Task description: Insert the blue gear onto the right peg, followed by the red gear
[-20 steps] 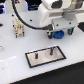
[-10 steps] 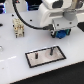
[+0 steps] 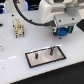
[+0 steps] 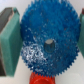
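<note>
Gripping the blue gear [image 4: 47, 40] between closed teal pads [image 4: 9, 42], the gripper [image 3: 63, 31] is hovering near the table's [image 3: 15, 60] far edge; red gear [image 4: 44, 79] lying beneath. Right peg [image 3: 50, 51] standing bare: neither insertion done.

Over on the white table [image 3: 15, 55], a grey plate [image 3: 46, 55] with a black frame lies flat, below the claw and toward the exterior view's left of it. Its left-hand pin [image 3: 36, 56] stands upright, farther from the claw than the plate's other end. Well apart from the claw, near the table's far edge on the exterior view's left, a small beige-and-dark block [image 3: 19, 27] stands alone.
</note>
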Available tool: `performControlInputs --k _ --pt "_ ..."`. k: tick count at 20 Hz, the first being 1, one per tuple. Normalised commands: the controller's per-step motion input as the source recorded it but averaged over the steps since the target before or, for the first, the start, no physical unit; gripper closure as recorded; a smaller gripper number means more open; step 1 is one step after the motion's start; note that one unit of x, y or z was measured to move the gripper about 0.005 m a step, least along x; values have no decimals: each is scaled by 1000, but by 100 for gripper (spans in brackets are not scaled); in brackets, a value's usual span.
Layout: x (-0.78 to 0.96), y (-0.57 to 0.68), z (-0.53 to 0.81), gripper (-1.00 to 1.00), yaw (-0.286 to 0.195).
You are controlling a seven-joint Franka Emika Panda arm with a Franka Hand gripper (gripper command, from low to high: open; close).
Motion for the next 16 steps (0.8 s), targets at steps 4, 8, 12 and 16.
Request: performControlInputs --k 4,8,12,16 --pt "569 -65 497 100 0" --pt "634 -241 465 100 0" --pt "680 -297 450 100 0" --pt "697 -360 440 100 0"
